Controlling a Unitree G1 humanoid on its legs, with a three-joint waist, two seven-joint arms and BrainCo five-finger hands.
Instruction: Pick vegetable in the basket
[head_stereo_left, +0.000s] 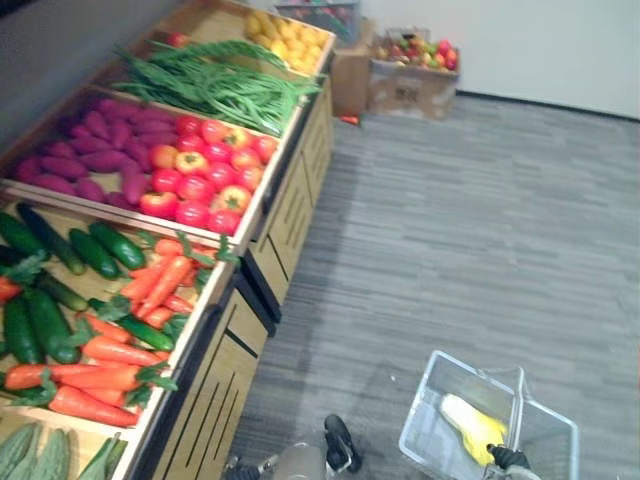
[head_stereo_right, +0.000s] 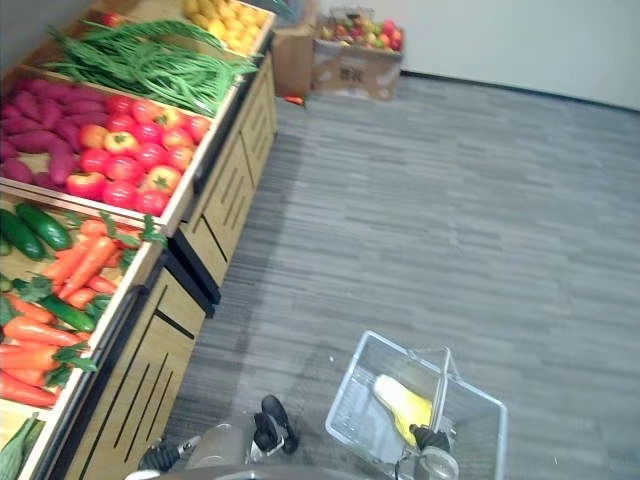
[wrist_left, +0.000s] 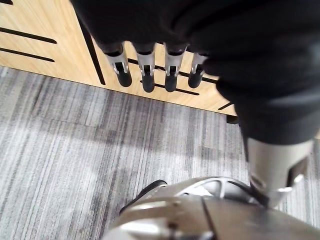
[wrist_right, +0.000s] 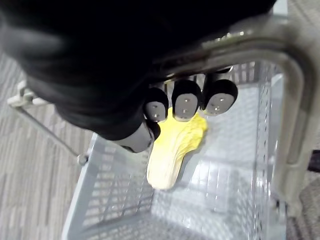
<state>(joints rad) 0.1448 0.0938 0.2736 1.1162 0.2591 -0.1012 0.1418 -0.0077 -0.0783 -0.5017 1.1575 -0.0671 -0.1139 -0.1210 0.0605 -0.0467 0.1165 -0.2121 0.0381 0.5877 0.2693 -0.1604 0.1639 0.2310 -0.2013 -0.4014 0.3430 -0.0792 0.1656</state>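
Fingers (wrist_right: 185, 100) on your right hand (wrist_right: 90, 85) hook the basket handle (wrist_right: 295, 115), left hand (wrist_left: 148, 70) slack; tilting could spill the vegetable (wrist_right: 175, 145) inside.

Vegetable (head_stereo_left: 472, 425) in basket (head_stereo_left: 478, 364), right of produce stand (head_stereo_left: 300, 190).

text: none legible | labels: none legible | numbers: none legible | signs: none legible

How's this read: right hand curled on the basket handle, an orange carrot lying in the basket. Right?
Not a carrot: the right wrist view shows a yellow vegetable lying in the basket. The right hand is curled on the basket handle, as said.
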